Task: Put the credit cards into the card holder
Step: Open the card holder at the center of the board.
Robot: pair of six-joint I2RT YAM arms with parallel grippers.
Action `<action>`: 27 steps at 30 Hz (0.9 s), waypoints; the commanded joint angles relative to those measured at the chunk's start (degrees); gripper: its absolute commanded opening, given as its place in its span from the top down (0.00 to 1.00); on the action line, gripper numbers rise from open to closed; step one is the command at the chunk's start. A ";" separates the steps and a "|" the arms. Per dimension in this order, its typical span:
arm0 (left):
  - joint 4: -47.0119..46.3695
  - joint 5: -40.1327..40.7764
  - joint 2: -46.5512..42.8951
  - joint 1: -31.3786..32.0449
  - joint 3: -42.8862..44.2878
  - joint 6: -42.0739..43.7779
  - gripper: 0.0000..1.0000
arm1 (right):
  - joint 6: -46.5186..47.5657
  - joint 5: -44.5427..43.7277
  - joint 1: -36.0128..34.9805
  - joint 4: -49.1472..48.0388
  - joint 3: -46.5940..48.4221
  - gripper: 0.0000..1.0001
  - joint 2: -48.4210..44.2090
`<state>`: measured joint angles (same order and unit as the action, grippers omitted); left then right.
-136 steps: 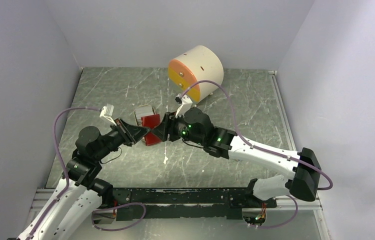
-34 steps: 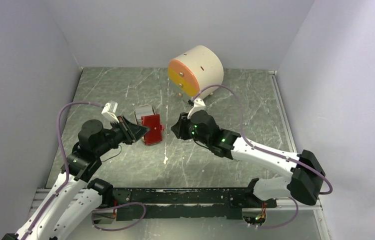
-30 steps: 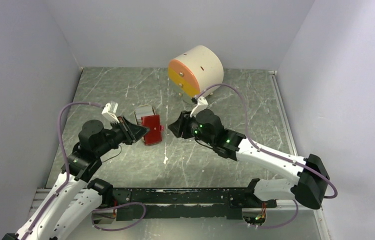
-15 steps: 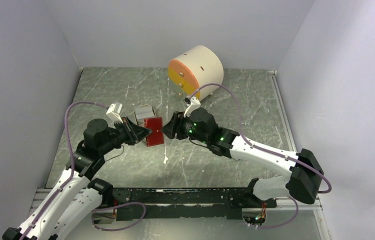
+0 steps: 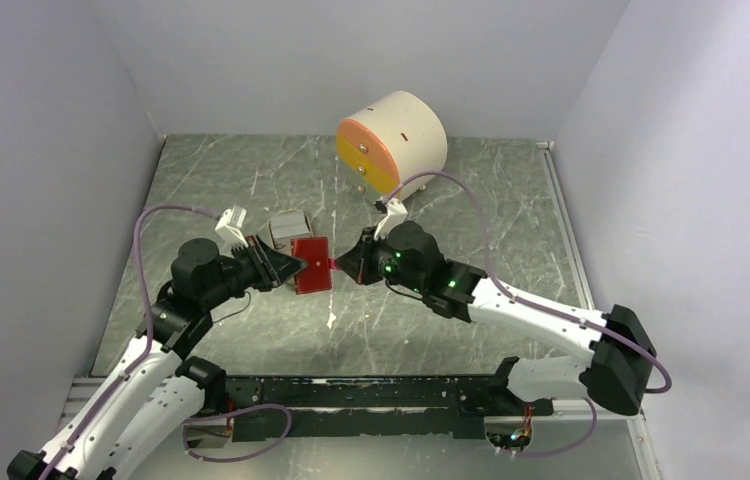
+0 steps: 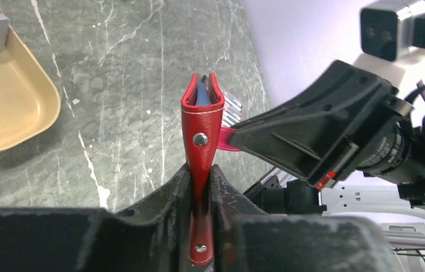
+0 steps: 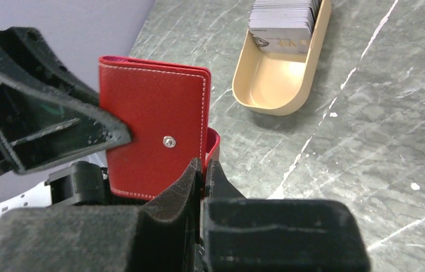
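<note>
One cream drum (image 5: 396, 135) with an orange face lies at the upper middle of the overhead view. One tan tray (image 7: 272, 96) is nearby. One folded red wallet (image 5: 309, 265) stands upright at the centre: the left gripper (image 6: 200, 170) pinches its left edge, and the right gripper (image 7: 203, 165) is closed on its tab. One stack of grey cards (image 7: 284, 22) sits in the tray. The table (image 5: 431, 320) is grey marbled and the walls (image 5: 351, 50) are pale.

In the top view, the left gripper (image 5: 289, 267) and right gripper (image 5: 341, 265) bar the frame's centre from both sides, each pinching the wallet (image 5: 309, 268). The tray (image 5: 273, 238) crowds just above it. The drum (image 5: 391, 140) blocks upper centre. Bare table (image 5: 511, 200) lies right, upper left and below centre.
</note>
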<state>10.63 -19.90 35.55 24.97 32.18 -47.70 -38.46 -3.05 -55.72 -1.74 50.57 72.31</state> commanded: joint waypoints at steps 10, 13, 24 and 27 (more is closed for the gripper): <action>4.28 2.70 10.02 0.25 -2.14 -0.68 0.37 | 3.10 3.80 0.21 -6.37 -14.76 1.00 -5.70; 4.80 3.38 11.90 0.25 -2.15 -0.72 0.32 | 1.48 5.14 0.23 -6.94 -15.83 1.00 -2.52; 5.86 4.22 13.80 0.25 -2.55 -1.65 0.35 | -7.59 14.22 0.48 -5.75 -11.89 1.00 -2.78; 5.85 3.67 13.03 0.25 -3.04 -2.86 0.37 | -12.15 18.12 1.92 -6.40 -11.50 1.00 -4.97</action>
<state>15.94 -16.60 49.71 24.97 30.02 -48.95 -43.88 8.49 -55.27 -5.98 36.60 71.09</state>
